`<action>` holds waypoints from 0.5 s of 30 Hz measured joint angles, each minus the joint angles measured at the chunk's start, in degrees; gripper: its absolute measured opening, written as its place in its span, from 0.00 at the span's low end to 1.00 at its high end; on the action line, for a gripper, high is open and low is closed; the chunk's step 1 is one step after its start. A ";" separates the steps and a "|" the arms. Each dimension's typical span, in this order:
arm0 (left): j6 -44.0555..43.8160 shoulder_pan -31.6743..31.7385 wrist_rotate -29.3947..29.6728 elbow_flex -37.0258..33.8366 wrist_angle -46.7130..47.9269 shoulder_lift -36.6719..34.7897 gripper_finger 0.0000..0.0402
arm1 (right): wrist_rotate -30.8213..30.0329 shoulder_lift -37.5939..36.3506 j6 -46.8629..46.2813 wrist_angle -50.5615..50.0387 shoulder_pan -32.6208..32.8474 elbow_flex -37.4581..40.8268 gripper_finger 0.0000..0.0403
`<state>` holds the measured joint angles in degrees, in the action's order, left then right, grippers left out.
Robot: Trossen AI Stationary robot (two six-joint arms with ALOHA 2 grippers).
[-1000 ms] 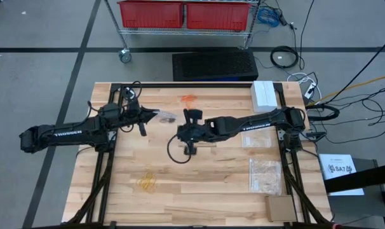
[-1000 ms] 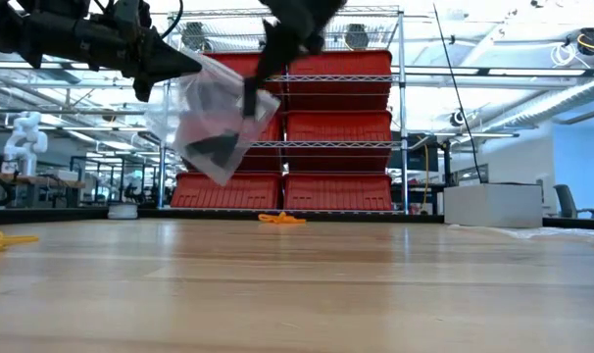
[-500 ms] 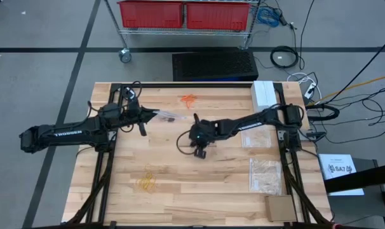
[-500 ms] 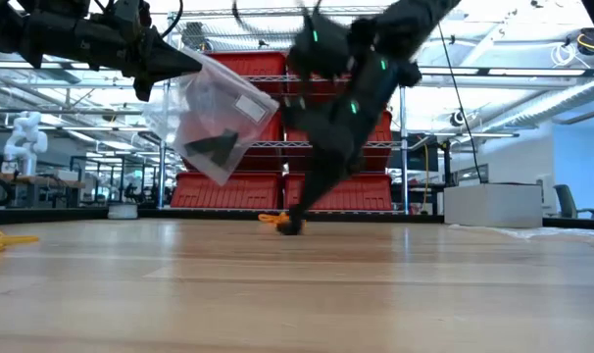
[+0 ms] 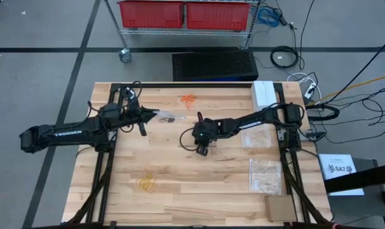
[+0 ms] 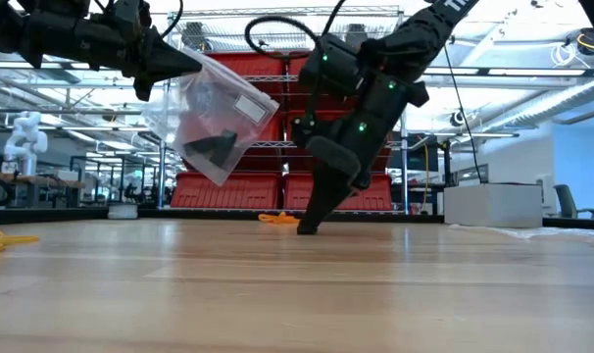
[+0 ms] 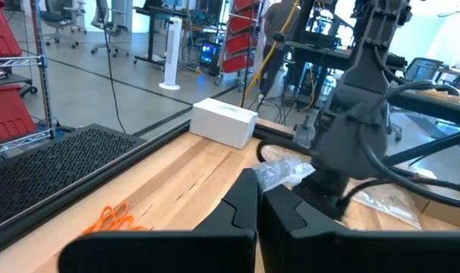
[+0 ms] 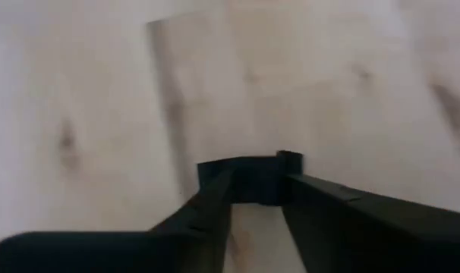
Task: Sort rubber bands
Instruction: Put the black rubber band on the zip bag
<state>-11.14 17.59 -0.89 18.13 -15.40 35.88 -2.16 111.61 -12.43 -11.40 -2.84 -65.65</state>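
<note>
Since a second ago the right gripper [image 5: 203, 150] has left the bag [image 6: 211, 123] and dropped to mid-table, tips on the wood; the left gripper [image 5: 155, 114] has not shifted and still holds the bag aloft by its top edge, fingers pressed together. Only the low view shows the bag hanging clear of the table [image 5: 180, 184], with black bands [image 6: 215, 147] pooled in its lower corner and a white label [image 6: 248, 105] too small to read. From above, the bag is a faint sliver, but that view lays out what the low one flattens: orange bands [image 5: 189, 100] near the far edge, yellow bands [image 5: 147, 182] near the front left (both well apart from either gripper). The right wrist view shows its fingers [image 8: 207, 208] parted a little on bare wood with a small dark patch at the tips; whether they grip anything I cannot tell. "TROSSEN" reads on the left arm [image 5: 59, 133].
</note>
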 joint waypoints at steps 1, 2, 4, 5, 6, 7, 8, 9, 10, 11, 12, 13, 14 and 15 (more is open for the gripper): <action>0.00 -0.01 0.00 0.00 0.03 0.00 0.00 | 0.04 0.00 0.00 0.13 0.20 0.00 0.34; 0.00 0.01 0.00 0.00 0.02 0.00 0.00 | 0.13 0.00 0.00 0.12 0.41 0.00 0.37; 0.00 -0.01 0.00 0.00 0.02 0.00 0.00 | 0.35 0.00 0.00 0.13 0.55 0.00 0.42; 0.02 0.01 0.00 0.00 0.02 0.00 0.00 | 1.05 0.00 -0.07 0.15 0.60 0.00 0.45; 0.02 -0.01 0.00 0.00 0.02 0.00 0.00 | 1.94 0.00 -0.41 0.23 0.60 0.00 0.47; 0.02 0.01 0.00 0.00 0.04 0.00 0.00 | 2.92 0.00 -0.77 0.33 0.62 0.00 0.48; 0.02 -0.01 0.01 0.00 0.04 0.00 0.00 | 3.67 0.00 -1.35 0.37 0.67 0.00 0.50; 0.04 0.00 0.00 0.00 0.04 0.00 0.00 | 4.00 0.00 -1.87 0.40 0.69 0.00 0.51; 0.04 0.01 0.01 0.00 0.02 0.00 0.00 | 3.98 0.00 -2.17 0.42 0.91 0.00 0.52; 0.04 -0.01 0.00 0.00 0.03 0.00 0.00 | 3.91 0.00 -2.20 0.41 1.12 0.00 0.53; 0.04 0.00 0.00 0.00 0.04 0.00 0.00 | 3.92 0.00 -2.24 0.40 1.37 0.00 0.54; 0.04 -0.01 0.00 0.00 0.04 0.00 0.00 | 3.92 0.00 -2.25 0.39 1.60 0.00 0.54; 0.04 -0.01 0.02 0.00 0.02 0.00 0.00 | 3.80 0.00 -2.21 0.36 1.81 0.00 0.54; 0.04 0.01 0.02 0.00 0.04 0.00 0.00 | 3.60 0.00 -2.13 0.33 1.95 0.00 0.54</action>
<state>-11.09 17.60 -0.86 18.13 -15.35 35.88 1.43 111.61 -14.55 -11.07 -0.90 -65.65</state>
